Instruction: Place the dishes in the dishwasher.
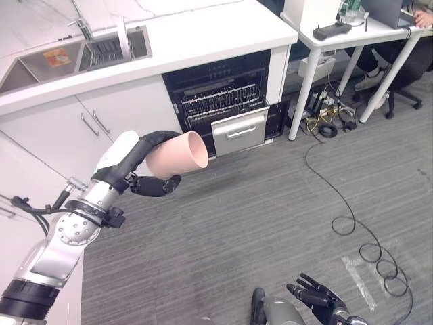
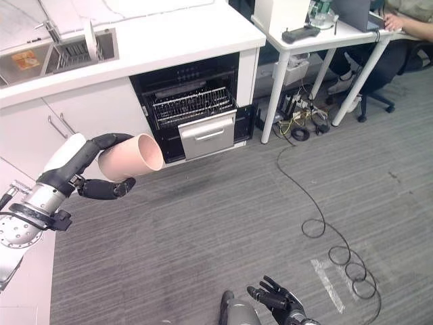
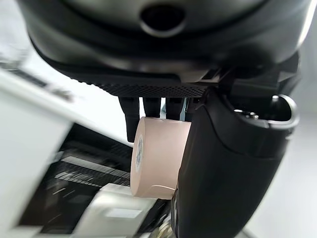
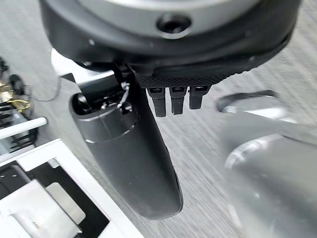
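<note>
So the left robot hand (image 1: 139, 177) has its fingers and thumb wrapped round a pink cup (image 1: 178, 155), held in the air just in front of the open dishwasher (image 1: 223, 101) under the bench (image 1: 203, 40). Its rack (image 1: 222, 101) sits pulled out above a steel drawer (image 1: 238, 132). The right robot hand (image 1: 316, 296) hangs low with fingers loosely spread. A person sits by a white table (image 2: 318, 34) in the right eye view.

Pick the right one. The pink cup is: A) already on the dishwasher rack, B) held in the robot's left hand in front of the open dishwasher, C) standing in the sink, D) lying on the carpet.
B: the left hand has its fingers and thumb curled round the pink cup, held in the air short of the dishwasher, whose rack shows no cup.
</note>
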Controlling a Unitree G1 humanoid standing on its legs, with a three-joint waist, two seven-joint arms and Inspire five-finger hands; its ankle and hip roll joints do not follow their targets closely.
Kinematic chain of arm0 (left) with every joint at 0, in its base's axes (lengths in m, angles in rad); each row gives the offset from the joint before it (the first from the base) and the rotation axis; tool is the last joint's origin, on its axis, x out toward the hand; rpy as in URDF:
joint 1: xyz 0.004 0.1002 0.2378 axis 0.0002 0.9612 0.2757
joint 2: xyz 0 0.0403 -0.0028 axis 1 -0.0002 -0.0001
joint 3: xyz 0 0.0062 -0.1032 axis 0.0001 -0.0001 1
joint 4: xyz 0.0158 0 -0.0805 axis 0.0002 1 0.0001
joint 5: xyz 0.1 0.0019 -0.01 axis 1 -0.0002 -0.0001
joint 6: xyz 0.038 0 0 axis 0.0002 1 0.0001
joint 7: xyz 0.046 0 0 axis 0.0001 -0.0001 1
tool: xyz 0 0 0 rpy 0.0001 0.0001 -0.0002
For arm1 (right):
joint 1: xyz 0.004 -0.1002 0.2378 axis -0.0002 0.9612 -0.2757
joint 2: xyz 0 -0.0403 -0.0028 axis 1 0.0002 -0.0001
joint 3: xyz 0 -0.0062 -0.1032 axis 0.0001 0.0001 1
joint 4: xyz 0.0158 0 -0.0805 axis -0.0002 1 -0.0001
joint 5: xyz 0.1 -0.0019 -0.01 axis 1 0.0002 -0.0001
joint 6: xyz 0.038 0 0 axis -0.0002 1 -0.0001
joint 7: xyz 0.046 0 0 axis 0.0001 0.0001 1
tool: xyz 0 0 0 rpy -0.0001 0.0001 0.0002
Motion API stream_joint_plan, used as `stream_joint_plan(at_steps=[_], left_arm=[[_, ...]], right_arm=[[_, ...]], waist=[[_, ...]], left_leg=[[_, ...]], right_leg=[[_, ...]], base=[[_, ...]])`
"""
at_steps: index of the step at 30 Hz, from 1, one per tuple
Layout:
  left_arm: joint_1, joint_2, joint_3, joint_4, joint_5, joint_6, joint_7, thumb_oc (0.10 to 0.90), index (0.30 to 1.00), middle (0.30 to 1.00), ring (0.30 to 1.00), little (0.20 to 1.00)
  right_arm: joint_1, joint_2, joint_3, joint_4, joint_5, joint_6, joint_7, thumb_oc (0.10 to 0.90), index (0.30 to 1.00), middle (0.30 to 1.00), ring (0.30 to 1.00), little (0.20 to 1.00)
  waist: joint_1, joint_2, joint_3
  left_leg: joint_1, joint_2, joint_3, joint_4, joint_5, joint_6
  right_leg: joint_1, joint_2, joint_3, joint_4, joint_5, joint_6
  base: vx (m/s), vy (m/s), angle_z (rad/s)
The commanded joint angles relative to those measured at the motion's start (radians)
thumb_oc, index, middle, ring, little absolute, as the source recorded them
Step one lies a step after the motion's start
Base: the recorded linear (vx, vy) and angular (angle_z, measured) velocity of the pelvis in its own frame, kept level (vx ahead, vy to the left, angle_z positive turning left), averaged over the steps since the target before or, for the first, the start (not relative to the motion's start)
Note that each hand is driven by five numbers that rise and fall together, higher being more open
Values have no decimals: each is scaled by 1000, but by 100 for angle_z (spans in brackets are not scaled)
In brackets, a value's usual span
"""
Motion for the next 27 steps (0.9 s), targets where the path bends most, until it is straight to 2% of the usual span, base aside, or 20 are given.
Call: stream_joint_plan(at_steps=[1, 2, 3, 4, 7, 10, 11, 12, 13, 14, 16, 18, 19, 22, 23, 24, 25, 26, 27], left_arm=[[-160, 24, 135, 0, -69, -58, 48, 400, 300, 300, 300, 300], [-154, -3, 120, -6, -57, -58, 77, 400, 300, 300, 300, 300], [-143, -20, 117, -10, -44, -61, 87, 400, 300, 300, 300, 300], [-124, -48, 113, -17, -20, -72, 103, 400, 300, 300, 300, 300], [-87, -103, 123, -30, 18, -83, 112, 400, 300, 300, 300, 300], [-69, -181, 115, -26, 95, -117, 117, 400, 300, 300, 300, 300], [-53, -195, 115, -23, 118, -135, 134, 400, 300, 300, 300, 300], [-41, -194, 118, -25, 122, -131, 137, 400, 300, 300, 300, 300], [-43, -193, 118, -18, 119, -147, 130, 400, 300, 300, 300, 300], [-45, -190, 121, -15, 117, -164, 120, 400, 300, 300, 300, 300], [-52, -184, 117, -25, 129, -173, 109, 400, 300, 300, 300, 300], [-81, -164, 95, -33, 122, -156, 98, 400, 300, 300, 300, 300], [-106, -151, 70, -29, 111, -140, 92, 400, 300, 300, 300, 300], [-140, -126, 37, -21, 100, -127, 103, 400, 300, 300, 300, 300], [-161, -116, 17, -19, 104, -121, 117, 400, 300, 300, 300, 300], [-171, -114, 6, -16, 108, -117, 126, 400, 300, 300, 300, 300], [-192, -110, -10, -14, 113, -109, 134, 400, 300, 300, 300, 300], [-209, -105, -22, -12, 111, -104, 137, 400, 300, 300, 300, 300], [-258, -92, -48, -3, 108, -78, 139, 400, 300, 300, 300, 300]], right_arm=[[9, -56, -15, -18, -6, -41, 48, 800, 900, 900, 900, 900], [-5, -62, -10, -16, -19, -30, 36, 800, 900, 900, 900, 900], [-10, -59, -3, -13, -26, -28, 31, 800, 900, 900, 900, 900], [-15, -51, 11, -8, -32, -25, 23, 800, 900, 900, 900, 900], [-17, -37, 31, 0, -72, -15, 15, 800, 900, 900, 900, 900], [8, -10, 42, 15, -112, -21, -13, 800, 900, 900, 900, 900], [15, 2, 56, 11, -116, -29, -35, 800, 900, 900, 900, 900], [15, 10, 49, 8, -104, -27, -49, 800, 900, 900, 900, 900], [19, 12, 41, 4, -89, -29, -44, 800, 900, 900, 900, 900], [26, 19, 34, -4, -83, -42, -38, 800, 900, 900, 900, 900], [41, 37, 30, -39, -95, -50, -39, 800, 900, 900, 900, 900], [57, 53, 32, -82, -120, -70, -55, 800, 900, 900, 900, 900], [57, 64, 42, -93, -125, -92, -64, 800, 900, 900, 900, 900], [52, 66, 62, -116, -142, -116, -67, 800, 900, 900, 900, 900], [50, 59, 81, -139, -175, -128, -68, 800, 900, 900, 900, 900], [50, 56, 88, -149, -184, -130, -67, 800, 900, 900, 900, 900], [51, 49, 96, -165, -192, -131, -66, 800, 900, 900, 900, 900], [52, 44, 96, -166, -185, -135, -63, 800, 900, 900, 900, 900], [47, 31, 98, -150, -177, -147, -28, 800, 900, 900, 900, 900]], waist=[[-56, 83, -23], [-40, 100, -10], [-30, 107, -9], [-14, 120, -10], [11, 128, -14], [6, 114, -22], [12, 107, -33], [32, 113, -39], [37, 98, -45], [43, 90, -53], [48, 69, -64], [40, 52, -57], [34, 62, -53], [10, 76, -42], [-15, 94, -29], [-28, 100, -22], [-47, 108, -11], [-59, 109, -5], [-80, 104, -2]], left_leg=[[32, 66, 45, -247, 95, 6], [-67, 67, 42, -247, 123, -7], [-109, 72, 33, -247, 130, -15], [-174, 84, 17, -247, 160, -26], [-261, 95, 8, -247, 211, -41], [-308, 99, 143, -247, 220, -41], [-297, 87, 142, -247, 196, -28], [-308, 75, 113, -247, 212, -7], [-294, 57, 103, -247, 187, -4], [-283, 58, 120, -247, 175, 9], [-255, 35, 128, -247, 131, 43], [-223, -9, 115, -247, 92, 98], [-208, -8, 95, -247, 94, 123], [-161, -12, 41, -247, 70, 134], [-122, -8, -5, -247, 54, 134], [-108, -7, -24, -247, 48, 133], [-83, -6, -61, -247, 36, 130], [-71, -6, -85, -247, 28, 129], [-55, 0, -134, -247, 10, 120]], right_leg=[[18, -57, -108, 75, -102, 187], [45, -43, -94, 75, -122, 180], [55, -37, -87, 75, -133, 182], [64, -23, -73, 75, -145, 180], [80, -6, -49, 75, -166, 172], [140, -3, -78, 75, -208, 171], [164, 6, -71, 75, -235, 170], [178, 27, -56, 75, -232, 165], [202, 17, -57, 75, -248, 170], [234, 14, -80, 75, -240, 174], [289, 2, -107, 88, -129, 220], [245, -25, -89, 277, 9, 295], [175, -17, -76, 378, 97, 311], [66, -30, -70, 445, 106, 306], [-5, -37, -69, 425, 60, 276], [-27, -39, -67, 410, 42, 265], [-47, -35, -54, 365, 13, 250], [-46, -40, -40, 314, 12, 248], [-52, -61, 7, 128, 43, 252]], base=[[289, 48, -28], [325, 93, -9], [305, 127, -24], [241, 94, -41], [323, 87, -81], [540, 166, -47], [514, 259, 27], [464, 204, 29], [314, 96, 19], [291, 56, -24], [241, 107, -30], [214, 166, 2], [143, 99, -12], [109, 18, 47], [111, -35, 39], [141, -101, 19], [108, -136, 58], [185, -328, 122], [155, -308, 126]])
